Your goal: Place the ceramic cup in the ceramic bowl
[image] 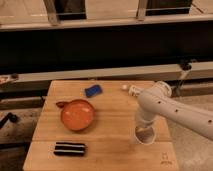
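**The gripper (pixel 143 128) clamps down on the ceramic cup (pixel 144 136)**

Far left, the ceramic bowl (pixel 77 114) sits empty, mouth up, ready to receive. A blue pad (pixel 93 90) lies just behind it. Over on the right, the ceramic cup hangs just above the table (pixel 115 145) near the front edge, and the pincer is closed on its rim, apparently a hold for lifting straight up.

The pale wooden table (pixel 115 125) carries the orange ceramic bowl (pixel 77 115), with a darker reddish-brown rim, toward its left edge, a blue pad (pixel 93 91) near its far edge and a black block (pixel 70 148) with a pale lengthwise stripe at its front left corner. The ceramic cup (pixel 144 137), pale white with a greyish inside, is held just above the table near the front right corner. The white gripper (pixel 143 129) is closed at its rim, on a white arm (pixel 175 112) marked with small dark dots.
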Motion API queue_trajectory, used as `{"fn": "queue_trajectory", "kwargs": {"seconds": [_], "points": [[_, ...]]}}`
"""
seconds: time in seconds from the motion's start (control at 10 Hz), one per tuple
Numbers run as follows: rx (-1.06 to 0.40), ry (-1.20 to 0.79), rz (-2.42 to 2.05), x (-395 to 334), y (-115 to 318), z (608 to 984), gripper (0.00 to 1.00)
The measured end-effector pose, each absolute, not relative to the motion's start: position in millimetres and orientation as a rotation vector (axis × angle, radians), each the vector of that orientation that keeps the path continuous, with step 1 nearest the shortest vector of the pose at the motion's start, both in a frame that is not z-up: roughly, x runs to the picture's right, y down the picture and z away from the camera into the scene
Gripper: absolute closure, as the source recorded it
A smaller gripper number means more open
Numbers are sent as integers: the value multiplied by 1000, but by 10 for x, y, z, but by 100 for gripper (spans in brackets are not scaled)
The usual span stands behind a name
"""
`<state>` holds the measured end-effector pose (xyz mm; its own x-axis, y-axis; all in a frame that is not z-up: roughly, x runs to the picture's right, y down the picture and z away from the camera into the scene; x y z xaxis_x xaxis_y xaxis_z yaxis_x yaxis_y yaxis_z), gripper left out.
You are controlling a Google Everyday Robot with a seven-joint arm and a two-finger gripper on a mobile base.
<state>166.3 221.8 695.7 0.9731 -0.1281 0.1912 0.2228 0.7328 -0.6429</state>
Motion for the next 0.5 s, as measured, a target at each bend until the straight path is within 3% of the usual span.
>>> {"fn": "queue_trajectory", "kwargs": {"seconds": [0.5], "points": [[-701,-113,-241,1370,1726,6865,99]]}}
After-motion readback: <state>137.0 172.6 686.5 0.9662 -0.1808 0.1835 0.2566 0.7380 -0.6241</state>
